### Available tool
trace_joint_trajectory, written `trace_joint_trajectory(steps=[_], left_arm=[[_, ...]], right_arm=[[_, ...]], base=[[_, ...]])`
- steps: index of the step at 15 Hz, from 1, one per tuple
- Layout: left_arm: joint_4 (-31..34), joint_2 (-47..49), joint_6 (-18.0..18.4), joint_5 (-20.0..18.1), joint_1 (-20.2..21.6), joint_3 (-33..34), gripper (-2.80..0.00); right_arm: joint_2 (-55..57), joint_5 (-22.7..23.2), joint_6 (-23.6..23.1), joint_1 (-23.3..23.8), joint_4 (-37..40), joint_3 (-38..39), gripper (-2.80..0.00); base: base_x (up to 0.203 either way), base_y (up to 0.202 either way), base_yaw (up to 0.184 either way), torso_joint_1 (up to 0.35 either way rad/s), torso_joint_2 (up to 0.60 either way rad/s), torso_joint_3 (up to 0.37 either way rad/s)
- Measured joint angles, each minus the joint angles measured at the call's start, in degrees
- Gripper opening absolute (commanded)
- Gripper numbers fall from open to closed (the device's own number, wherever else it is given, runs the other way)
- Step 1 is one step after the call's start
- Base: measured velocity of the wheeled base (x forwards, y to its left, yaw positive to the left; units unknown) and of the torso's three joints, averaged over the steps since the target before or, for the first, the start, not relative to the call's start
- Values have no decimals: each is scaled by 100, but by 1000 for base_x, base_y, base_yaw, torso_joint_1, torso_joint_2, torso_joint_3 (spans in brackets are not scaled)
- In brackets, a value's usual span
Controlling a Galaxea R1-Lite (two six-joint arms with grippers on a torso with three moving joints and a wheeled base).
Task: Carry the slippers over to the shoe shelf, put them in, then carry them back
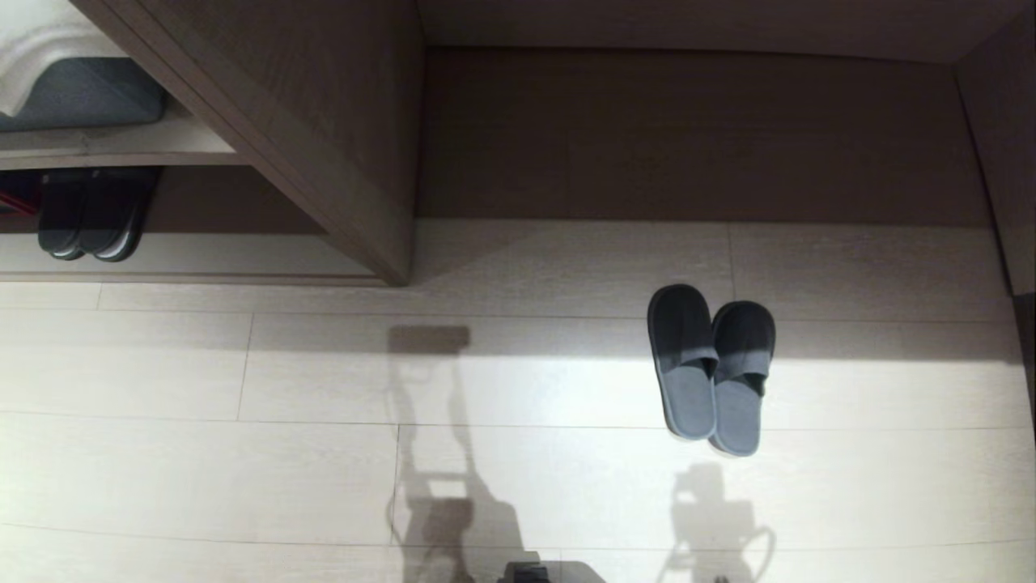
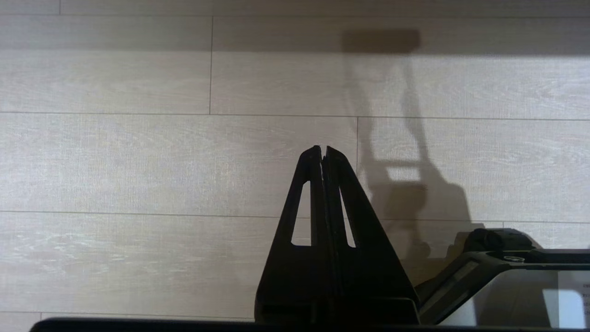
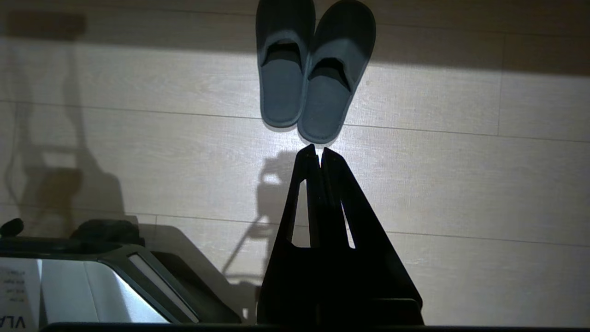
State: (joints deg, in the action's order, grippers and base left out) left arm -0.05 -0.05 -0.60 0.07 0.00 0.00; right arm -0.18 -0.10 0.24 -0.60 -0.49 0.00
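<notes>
slippers lie side by side, touching, on floor; left gripper and right gripper both closed, apparently empty.

Two grey-blue slippers on the floor — two black slippers in the shelf.

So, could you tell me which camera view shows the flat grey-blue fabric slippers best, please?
The right wrist view: the grey-blue fabric slippers fill more of it, toe bands and openings clear. The head view shows the whole pair smaller, on the floor. The left wrist view shows none.
</notes>
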Motion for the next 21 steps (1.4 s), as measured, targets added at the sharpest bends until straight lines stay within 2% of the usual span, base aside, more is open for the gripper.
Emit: trace_joint_trajectory(steps=[21], left_arm=[[0, 0, -4, 0, 5, 0, -280]], right_arm=[[9, 0, 2, 0, 2, 0, -280]], base=[[0, 0, 0, 2, 3, 202]])
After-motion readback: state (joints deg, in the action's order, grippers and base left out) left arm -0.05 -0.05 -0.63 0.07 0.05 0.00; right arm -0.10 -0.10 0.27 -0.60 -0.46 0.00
